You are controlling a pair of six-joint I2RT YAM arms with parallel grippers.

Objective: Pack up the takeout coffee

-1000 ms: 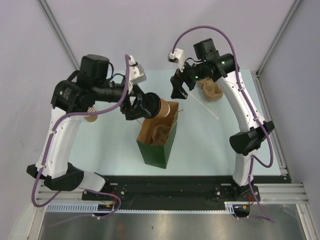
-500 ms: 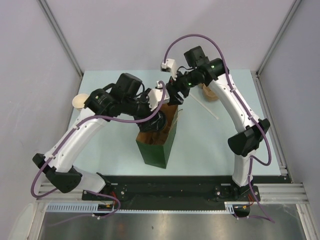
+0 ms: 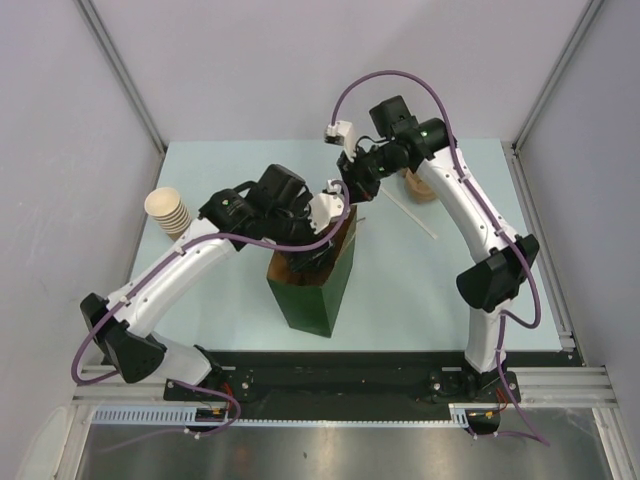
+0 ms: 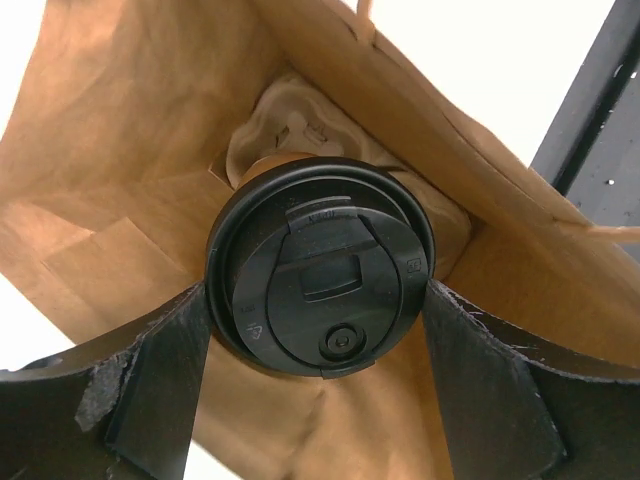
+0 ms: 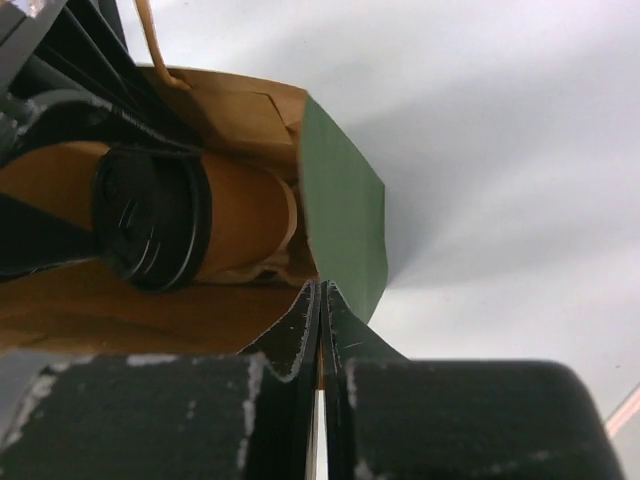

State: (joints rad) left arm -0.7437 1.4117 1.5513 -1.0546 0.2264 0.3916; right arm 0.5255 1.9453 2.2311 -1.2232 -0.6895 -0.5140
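Note:
The takeout coffee [image 4: 320,290], a brown paper cup with a black lid, hangs inside the green paper bag [image 3: 305,300]. My left gripper [image 4: 320,300] is shut on it, one finger pressed against each side of the lid. From above, the left gripper [image 3: 315,245] reaches down into the bag's mouth and hides the cup. The right wrist view shows the cup [image 5: 245,210] hanging within the bag's brown interior. My right gripper [image 5: 320,295] is shut on the bag's far rim [image 5: 345,200], with the thin paper wall pinched between its fingers.
A pale pulp cup carrier [image 4: 290,110] sits at the bottom of the bag beneath the cup. A stack of lidless pale cups [image 3: 168,210] stands at the left. Another brown carrier [image 3: 420,185] and a thin white stick [image 3: 410,215] lie at the back right.
My left arm has swung right and lowered the coffee into the bag. My right gripper moved left to the bag's rim and shut on it.

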